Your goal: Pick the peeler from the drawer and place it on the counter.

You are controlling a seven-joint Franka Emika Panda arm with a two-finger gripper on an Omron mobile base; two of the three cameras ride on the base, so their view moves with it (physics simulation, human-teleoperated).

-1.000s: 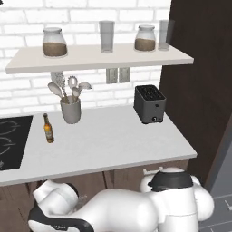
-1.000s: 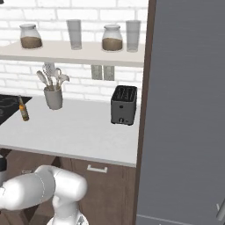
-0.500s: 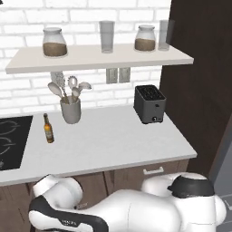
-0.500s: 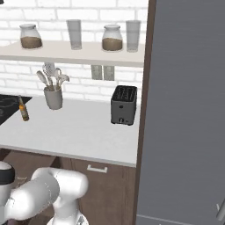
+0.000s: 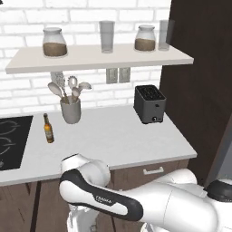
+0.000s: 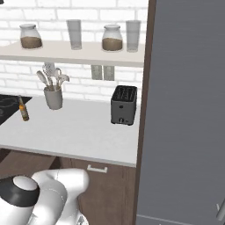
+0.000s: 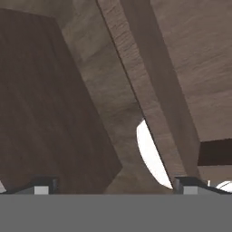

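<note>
The peeler is hidden. The counter [image 5: 113,136] [image 6: 79,129] runs pale grey-white above dark brown cabinet fronts. A drawer front with a small pale handle [image 5: 153,171] [image 6: 97,168] sits just under the counter's edge, and it looks shut. My arm [image 5: 104,199] bends down in front of the cabinets, below the counter's level. In the hand view my gripper [image 7: 115,186] is open, its two dark fingertips [image 7: 43,185] far apart with nothing between them. It faces brown wooden cabinet panels [image 7: 54,104] at close range.
On the counter stand a dark toaster [image 5: 149,104], a grey utensil holder with pale spoons and a whisk [image 5: 70,108] and a small brown bottle [image 5: 48,129]. A black cooktop [image 5: 11,140] lies at the left. A wall shelf [image 5: 99,56] carries jars and glasses. A tall grey fridge [image 6: 184,110] stands at the right.
My arm has swung further right in the left base view, its dark joint dropping toward the corner. The things on the counter have not moved.
</note>
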